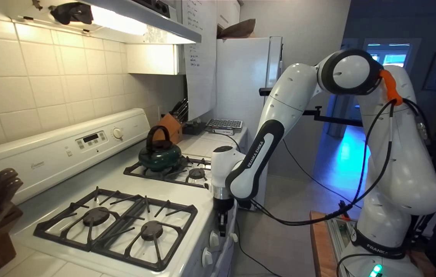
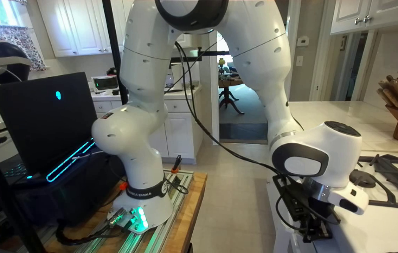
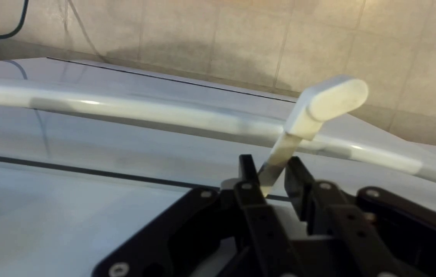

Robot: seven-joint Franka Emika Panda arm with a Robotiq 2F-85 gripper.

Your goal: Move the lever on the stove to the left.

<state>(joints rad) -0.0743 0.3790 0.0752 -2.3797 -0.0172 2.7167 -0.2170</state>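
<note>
White lever (image 3: pixel 309 117) | long axis diagonal | points upper right, wrist view

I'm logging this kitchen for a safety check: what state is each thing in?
Lever: crossing the oven handle in the wrist view
Jaws: parted, lever's shaft between them
Uncovered burners: no flame visible
Green kettle: upright on the stove
Front knobs: settings unreadable
Stove display: dark
Hood light: on
Laptop: open, logo lit
Robot base light: green
</note>
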